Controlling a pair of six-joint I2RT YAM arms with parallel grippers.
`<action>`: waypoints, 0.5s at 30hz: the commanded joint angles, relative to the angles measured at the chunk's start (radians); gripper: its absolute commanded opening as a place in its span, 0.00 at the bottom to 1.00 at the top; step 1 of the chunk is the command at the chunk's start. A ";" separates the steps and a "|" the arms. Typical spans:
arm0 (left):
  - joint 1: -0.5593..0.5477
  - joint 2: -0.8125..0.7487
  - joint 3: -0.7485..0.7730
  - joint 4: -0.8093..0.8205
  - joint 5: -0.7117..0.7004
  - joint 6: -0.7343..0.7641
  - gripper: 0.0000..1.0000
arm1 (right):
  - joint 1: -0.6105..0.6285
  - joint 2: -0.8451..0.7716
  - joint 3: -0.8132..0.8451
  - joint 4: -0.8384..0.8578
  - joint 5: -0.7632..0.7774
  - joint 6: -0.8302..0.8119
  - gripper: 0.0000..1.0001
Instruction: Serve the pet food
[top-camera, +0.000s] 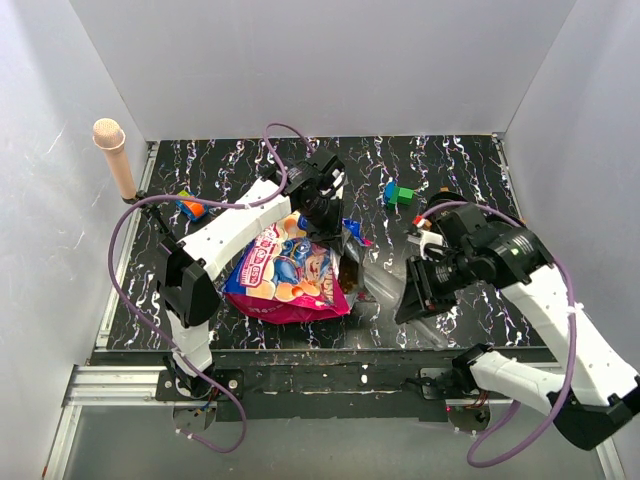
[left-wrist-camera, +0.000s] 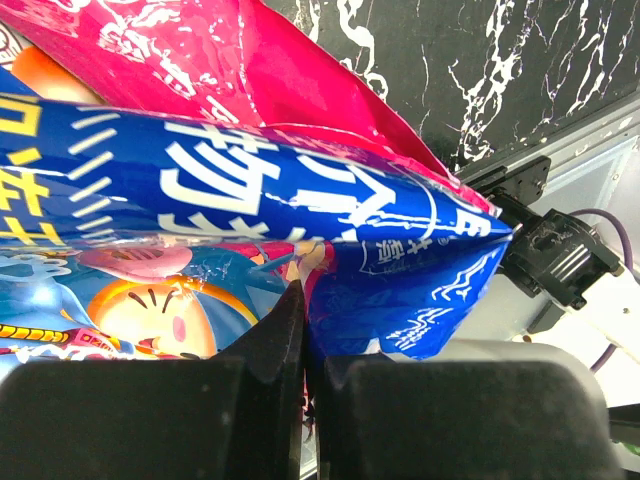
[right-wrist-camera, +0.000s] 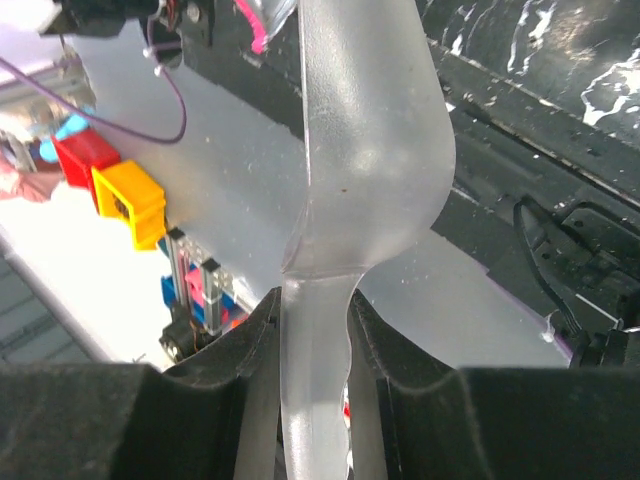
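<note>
Closest in the left wrist view, the left gripper (left-wrist-camera: 303, 330) has its jaws clenched on a fold of the glossy pink-and-blue pet food bag (left-wrist-camera: 300, 190), which lies on the table (top-camera: 470, 160) between the two arms. The right gripper (right-wrist-camera: 315, 320), just right of the bag, has its jaws clamped on the handle of a clear plastic scoop (right-wrist-camera: 365, 150). I judge the slick film could slide out of that thin pinch, letting the bag sag and spill kibble. The scoop could also catch the bag's edge. Both arms crowd the bag's right side, so they risk bumping. A blue-and-green block (top-camera: 398, 193) sits beyond the bag, and an orange-and-blue block (top-camera: 190, 207) sits to its left.
</note>
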 joint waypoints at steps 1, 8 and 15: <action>0.005 -0.016 0.088 0.008 0.068 0.062 0.00 | 0.062 0.100 0.086 0.017 -0.092 -0.037 0.01; -0.001 -0.087 0.071 0.046 0.140 0.048 0.00 | 0.061 0.269 0.077 0.267 -0.024 0.037 0.01; -0.001 -0.093 0.072 0.068 0.151 0.027 0.00 | 0.052 0.443 0.074 0.442 -0.052 0.003 0.01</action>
